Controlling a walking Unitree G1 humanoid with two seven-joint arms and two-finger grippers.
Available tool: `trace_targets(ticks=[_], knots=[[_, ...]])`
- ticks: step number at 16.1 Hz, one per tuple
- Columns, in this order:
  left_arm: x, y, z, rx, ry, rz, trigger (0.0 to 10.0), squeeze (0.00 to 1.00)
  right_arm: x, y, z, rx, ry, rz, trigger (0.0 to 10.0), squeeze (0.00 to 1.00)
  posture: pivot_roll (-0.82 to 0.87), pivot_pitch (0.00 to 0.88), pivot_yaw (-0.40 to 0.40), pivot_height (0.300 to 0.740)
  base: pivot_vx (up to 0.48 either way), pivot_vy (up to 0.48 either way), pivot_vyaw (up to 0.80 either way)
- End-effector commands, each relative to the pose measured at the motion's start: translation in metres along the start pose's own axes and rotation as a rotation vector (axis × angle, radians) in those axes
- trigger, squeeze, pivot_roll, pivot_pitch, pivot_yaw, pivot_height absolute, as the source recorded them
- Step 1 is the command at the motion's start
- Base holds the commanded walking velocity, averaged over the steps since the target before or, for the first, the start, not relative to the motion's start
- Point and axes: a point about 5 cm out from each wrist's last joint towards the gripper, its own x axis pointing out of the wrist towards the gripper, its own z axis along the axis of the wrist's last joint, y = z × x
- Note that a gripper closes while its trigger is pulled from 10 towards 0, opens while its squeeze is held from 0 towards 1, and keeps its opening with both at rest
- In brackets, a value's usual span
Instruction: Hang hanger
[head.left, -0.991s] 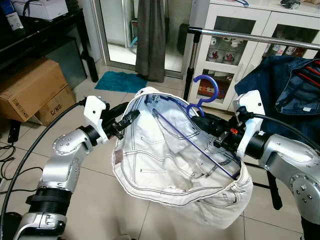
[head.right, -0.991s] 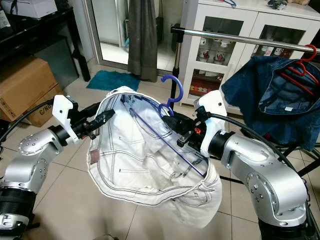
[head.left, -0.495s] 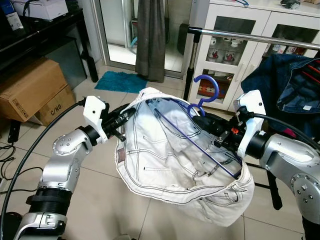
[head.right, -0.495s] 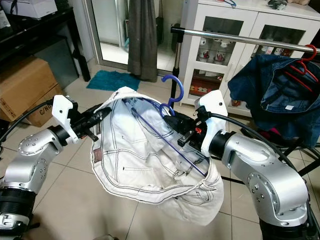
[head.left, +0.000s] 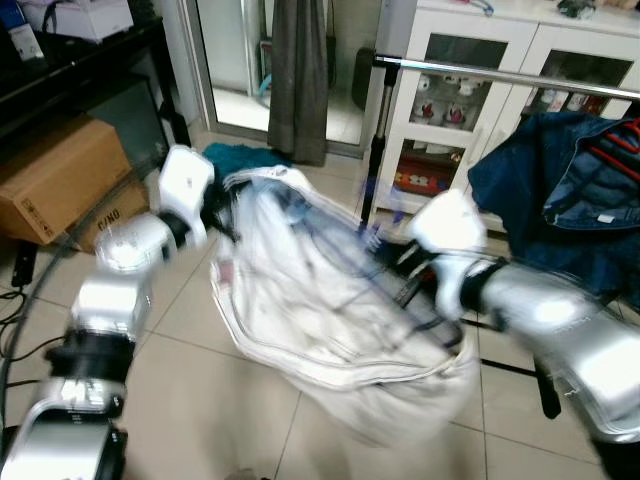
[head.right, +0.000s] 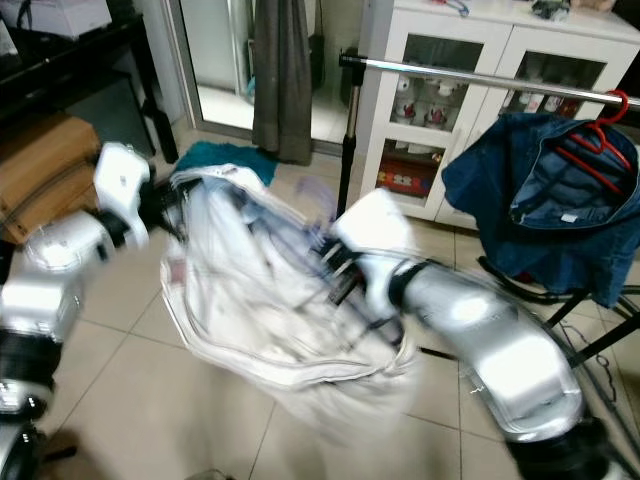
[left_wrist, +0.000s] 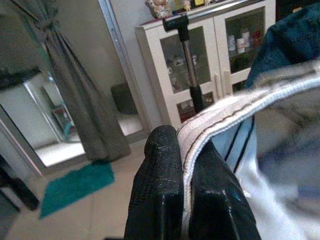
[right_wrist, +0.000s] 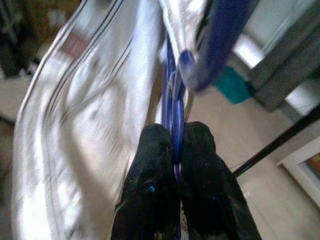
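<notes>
Floor (head.left: 250, 400): pale tiles, teal mat (left_wrist: 75, 187).
Room: white cabinet (head.right: 480, 80), clothes rail (head.left: 500, 75).
My left gripper (left_wrist: 186, 165): clamped on white garment (head.left: 330, 310).
My right gripper (right_wrist: 175, 145): pinching blue hanger (right_wrist: 172, 107).

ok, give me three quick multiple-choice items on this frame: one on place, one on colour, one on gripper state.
1. Where does the denim garment hang?
A. on the rail
B. on the cardboard box
C. on the floor

2. What colour is the hanger in the right gripper?
A. red
B. blue
C. green

3. What is the left gripper doing?
A. open, empty
B. shut on the hanger
C. shut on the white garment

Answers:
1 A, its red hanger hooks over the rail.
2 B, a blue wire runs between the fingers.
3 C, the hem is pinched between its fingers.
</notes>
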Motion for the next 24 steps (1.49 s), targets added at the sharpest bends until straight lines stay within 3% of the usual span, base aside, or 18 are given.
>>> trace_targets(ticks=[1,2,4,6,7,9,12,13,14,16,18,19,21,22,24], knots=[[0.004,0.001,0.01,0.044,-0.007,0.0,0.0,0.0,0.001,-0.001,0.003,-0.04,0.01,-0.02,0.0,0.0,-0.07,0.0,-0.029,0.74,0.0,0.0,0.0],[0.01,-0.001,0.02,0.111,0.001,-0.013,0.0,0.0,0.006,0.003,-0.002,-0.111,0.079,-0.007,0.0,0.0,-0.07,0.0,-0.029,0.74,0.0,0.0,0.0],[0.016,-0.008,0.028,0.162,-0.009,-0.048,0.0,0.0,0.01,0.006,-0.005,-0.161,0.127,0.006,0.0,0.0,-0.07,0.0,-0.032,0.74,0.0,0.0,0.0],[0.026,-0.028,0.035,0.171,-0.036,-0.137,0.0,0.0,0.016,0.008,-0.005,-0.17,0.132,0.022,0.0,0.0,-0.07,0.0,-0.034,0.74,0.0,0.0,0.0],[0.027,-0.029,0.031,0.183,-0.02,-0.137,0.0,0.0,0.015,0.009,-0.007,-0.153,0.126,0.035,0.0,0.0,-0.07,0.0,-0.034,0.74,0.0,0.0,0.0],[0.024,-0.018,0.022,0.215,0.028,-0.083,0.0,0.0,0.009,0.006,-0.015,-0.092,0.129,0.025,0.0,0.0,-0.07,0.0,-0.032,0.74,0.0,0.0,0.0],[0.006,0.016,0.003,0.278,0.141,0.036,0.0,0.0,-0.017,0.002,-0.023,0.029,0.025,0.084,0.0,0.0,-0.07,0.0,-0.032,0.74,0.0,0.0,0.0],[0.003,0.02,0.002,0.281,0.151,0.046,0.0,0.0,-0.021,0.003,-0.023,0.033,-0.002,0.106,0.0,0.0,-0.07,0.0,-0.032,0.74,0.0,0.0,0.0],[-0.005,0.035,-0.004,0.266,0.182,0.091,0.0,0.0,-0.036,0.004,-0.027,0.068,-0.053,0.17,0.0,0.0,-0.07,0.0,-0.032,0.74,0.0,0.0,0.0],[-0.008,0.046,-0.006,0.243,0.191,0.137,0.0,0.0,-0.044,0.006,-0.029,0.064,-0.07,0.214,0.0,0.0,-0.07,0.0,-0.03,0.74,0.0,0.0,0.0],[-0.006,0.048,-0.009,0.061,0.141,0.174,0.0,0.0,-0.047,0.014,-0.023,0.129,-0.157,0.287,0.0,0.0,-0.07,0.0,-0.03,0.74,0.0,0.0,0.0],[-0.005,0.047,-0.01,0.016,0.127,0.174,0.0,0.0,-0.048,0.015,-0.021,0.15,-0.182,0.296,0.0,0.0,-0.07,0.0,-0.03,0.74,0.0,0.0,0.0],[0.001,0.029,-0.016,-0.293,0.004,0.133,0.0,0.0,-0.045,0.012,-0.018,0.267,-0.286,0.225,0.0,0.0,-0.07,0.0,-0.02,0.74,0.0,0.0,0.0],[0.002,0.026,-0.018,-0.346,-0.014,0.134,0.0,0.0,-0.045,0.011,-0.017,0.292,-0.311,0.22,0.0,0.0,-0.07,0.0,-0.02,0.74,0.0,0.0,0.0],[0.003,0.019,-0.024,-0.552,-0.093,0.158,0.0,0.0,-0.048,0.009,-0.015,0.384,-0.406,0.208,0.0,0.0,-0.07,0.0,-0.014,0.74,0.0,0.0,0.0]])
